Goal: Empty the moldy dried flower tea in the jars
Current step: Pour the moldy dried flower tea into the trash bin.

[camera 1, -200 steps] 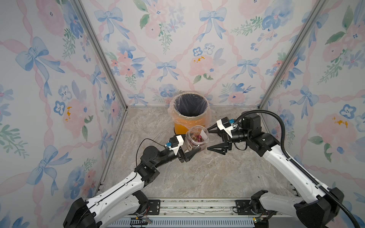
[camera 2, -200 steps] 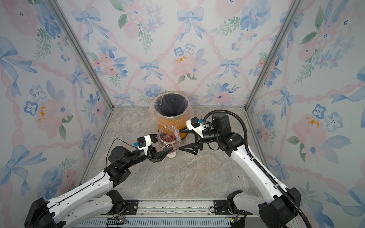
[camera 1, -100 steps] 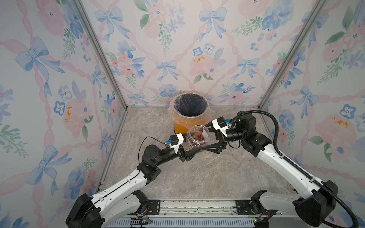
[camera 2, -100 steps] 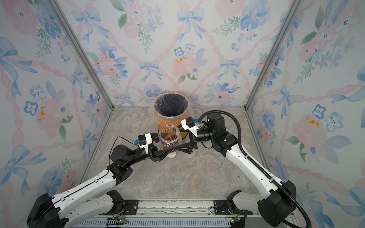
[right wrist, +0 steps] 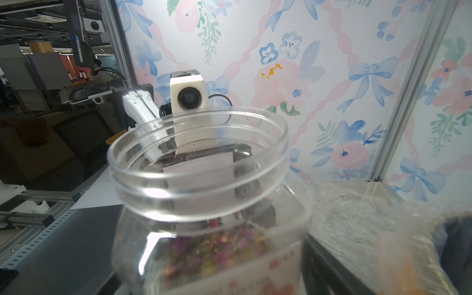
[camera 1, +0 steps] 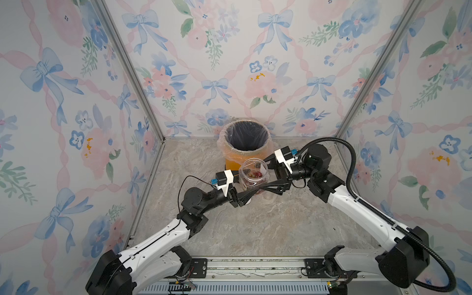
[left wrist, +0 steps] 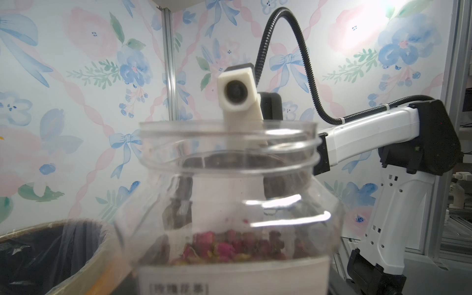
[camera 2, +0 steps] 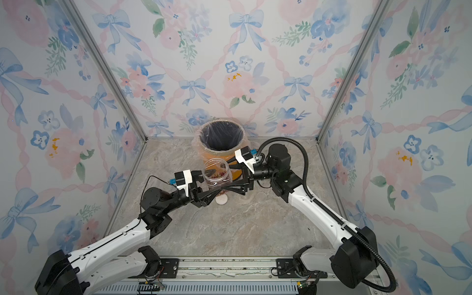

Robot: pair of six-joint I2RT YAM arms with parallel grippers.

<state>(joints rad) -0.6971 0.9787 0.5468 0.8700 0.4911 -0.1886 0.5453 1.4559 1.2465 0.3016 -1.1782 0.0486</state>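
A squarish clear jar (camera 1: pixel 252 176) (camera 2: pixel 217 175) with a white label and no lid hangs upright above the table, just in front of the bin. The moldy dried flower tea (left wrist: pixel 224 249) (right wrist: pixel 217 252) lies in its bottom as pink and brown buds. My left gripper (camera 1: pixel 251 182) (camera 2: pixel 212 184) is shut on the jar's lower body from the left. From the right, my right gripper (camera 1: pixel 258 176) (camera 2: pixel 224 178) straddles the same jar, jaws standing wide on either side. One of its black fingers (right wrist: pixel 319 265) shows close beside the jar wall.
The orange bin (camera 1: pixel 231 159) (camera 2: pixel 204 153) with a clear liner stands open at the back wall, right behind the jar. A small white round lid (camera 2: pixel 221 200) lies on the marble floor under the grippers. Floral walls close in the left, right and back.
My right gripper has moved left from beside the jar to around it, and its jaws have narrowed a little. The left gripper and the jar have stayed almost in place.
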